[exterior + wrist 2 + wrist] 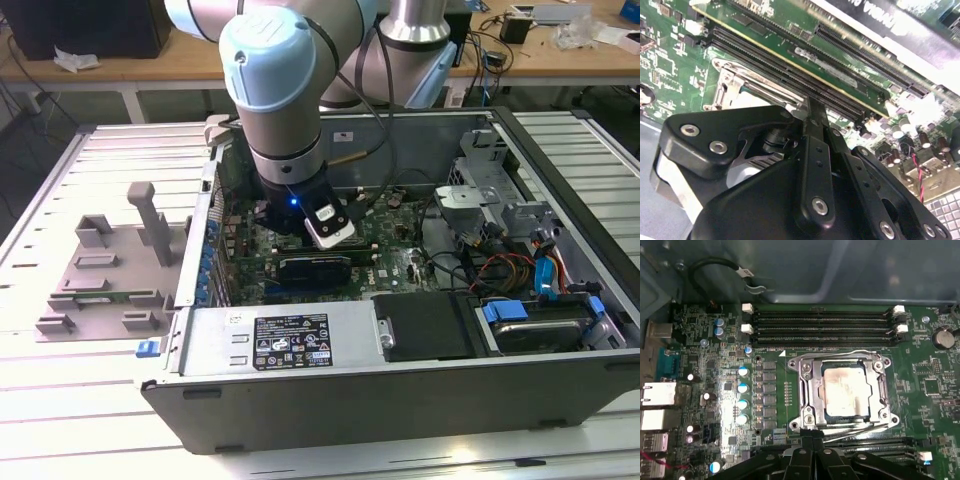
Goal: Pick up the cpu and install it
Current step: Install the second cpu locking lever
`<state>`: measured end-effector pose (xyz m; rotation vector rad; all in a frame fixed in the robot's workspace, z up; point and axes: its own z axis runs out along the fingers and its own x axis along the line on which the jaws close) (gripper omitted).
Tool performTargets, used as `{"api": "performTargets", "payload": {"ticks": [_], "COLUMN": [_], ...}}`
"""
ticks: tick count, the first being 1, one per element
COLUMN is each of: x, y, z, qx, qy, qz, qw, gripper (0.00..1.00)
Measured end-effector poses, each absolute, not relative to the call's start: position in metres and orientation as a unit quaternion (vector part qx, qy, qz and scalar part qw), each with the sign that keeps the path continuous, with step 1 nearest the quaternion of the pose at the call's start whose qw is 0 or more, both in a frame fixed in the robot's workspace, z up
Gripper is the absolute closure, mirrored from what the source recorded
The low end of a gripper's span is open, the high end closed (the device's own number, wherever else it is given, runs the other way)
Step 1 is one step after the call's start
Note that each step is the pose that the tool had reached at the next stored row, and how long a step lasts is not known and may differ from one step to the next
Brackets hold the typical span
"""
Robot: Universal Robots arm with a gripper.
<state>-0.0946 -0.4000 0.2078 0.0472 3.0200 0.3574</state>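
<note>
The cpu, a small square chip with a dull silver top, lies flat inside the metal socket frame on the green motherboard. My gripper is shut, its black fingertips meeting right at the socket's edge, beside the cpu and apart from it. Nothing shows between the fingers. In the second wrist view the gripper tapers to a closed tip over the socket's corner. In the exterior view the arm reaches down into the open computer case.
Black memory slots run along one side of the socket. A black card with a heatsink stands near the wrist. A grey plastic tray lies outside the case at the exterior view's left. Cables and drive bays are at the exterior view's right.
</note>
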Motion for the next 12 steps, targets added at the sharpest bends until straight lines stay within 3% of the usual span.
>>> {"api": "performTargets", "payload": {"ticks": [12], "x": [-0.0967], "y": [-0.4058], "z": [0.2056], "qx": [0.017], "qy": [0.987], "qz": [0.147], "qw": [0.054], "gripper": [0.89]}}
